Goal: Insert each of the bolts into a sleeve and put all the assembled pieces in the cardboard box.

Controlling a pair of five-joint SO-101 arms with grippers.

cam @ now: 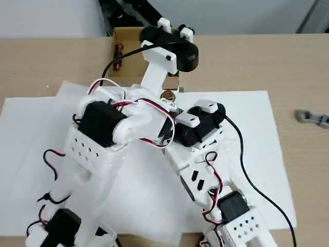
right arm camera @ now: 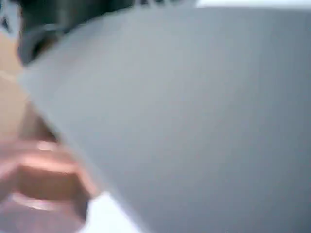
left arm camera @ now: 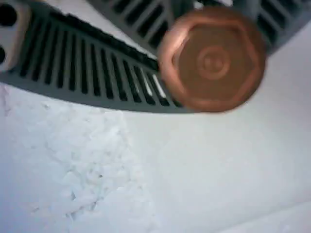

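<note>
- The copper bolt (cam: 167, 95) sits just short of the cardboard box (cam: 132, 38), on the side nearest my bases. It is above the white paper sheet (cam: 257, 118), and both my arms crowd around it.
- In my left wrist view its hexagonal head (left arm camera: 211, 60) faces the camera, hard against grey ribbed bars (left arm camera: 97, 63).
- I cannot tell whether my left jaws or my right jaws are wide, narrow or clamped on anything.
- I judge the bolt to be stiff and dense for its size, with a smooth, probably slippery skin. I would pinch it across the flats of the head, leaving the shank free for a sleeve.
- A second copper piece (cam: 118, 55) lies at the box's side wall. I cannot tell whether it is inside or outside.
</note>
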